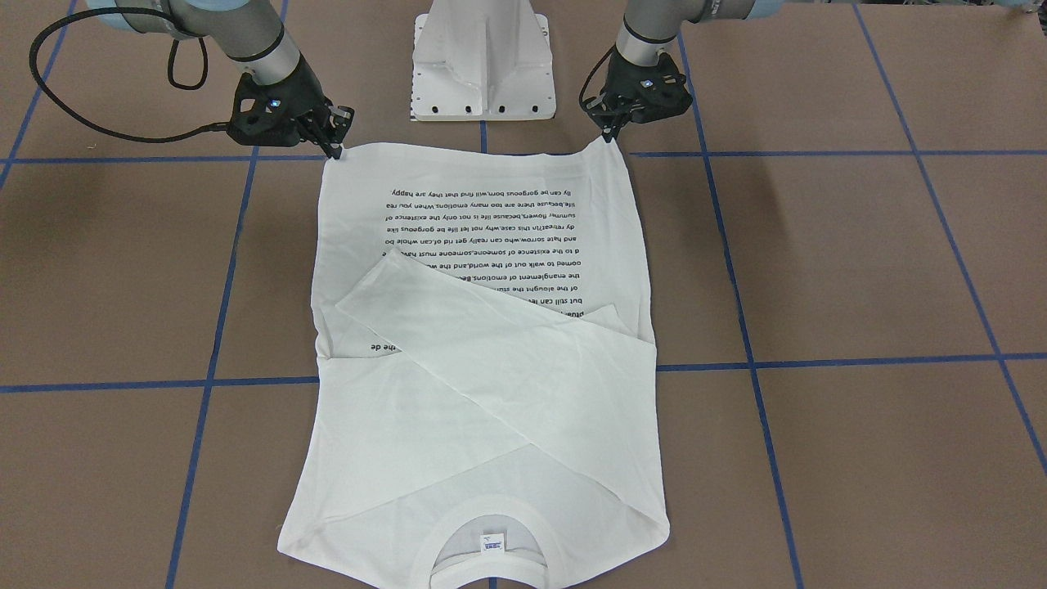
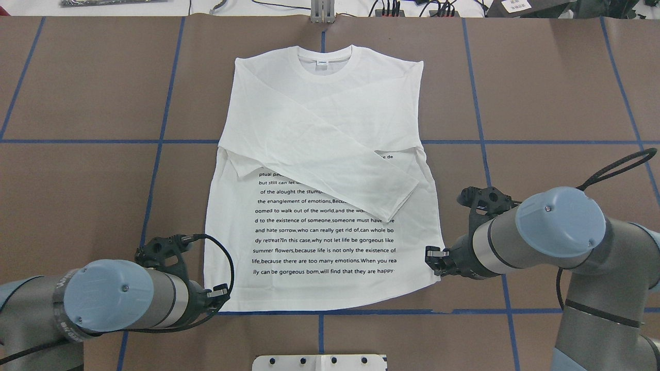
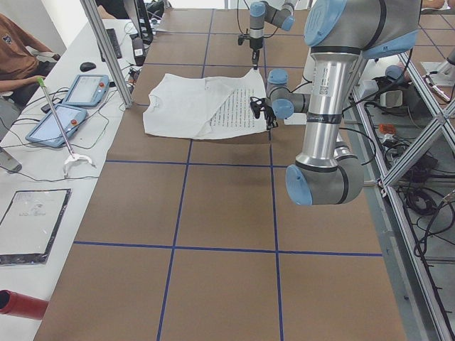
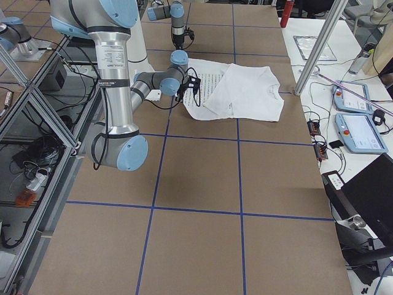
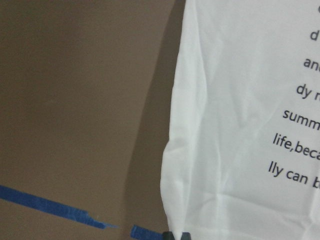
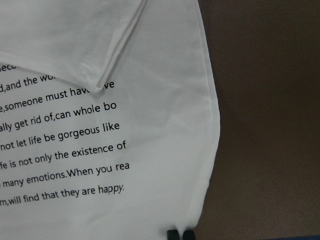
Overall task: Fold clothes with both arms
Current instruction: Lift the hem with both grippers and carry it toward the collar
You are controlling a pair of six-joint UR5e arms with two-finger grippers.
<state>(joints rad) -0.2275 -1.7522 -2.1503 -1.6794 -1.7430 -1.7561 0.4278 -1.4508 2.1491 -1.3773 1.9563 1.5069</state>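
The white long-sleeved T-shirt (image 2: pixel 319 129) lies on the table with its near hem lifted, collar (image 2: pixel 324 64) away from the robot, both sleeves folded across the chest over the black text (image 2: pixel 325 242). My left gripper (image 2: pixel 219 294) is at the shirt's near hem corner on my left, seen on the right in the front view (image 1: pixel 609 136). Its fingertips (image 5: pixel 171 235) stand close together on the hem corner. My right gripper (image 2: pixel 432 257) is at the other hem corner (image 1: pixel 336 150), fingertips (image 6: pixel 172 234) pinched on the cloth edge. Both corners are drawn slightly toward the grippers.
The table is brown board (image 2: pixel 541 103) with blue tape lines (image 2: pixel 319 312). The white pedestal base (image 1: pixel 483 61) stands just behind the hem, between the arms. Tablets (image 3: pixel 60 121) and an operator sit beyond the table's far edge.
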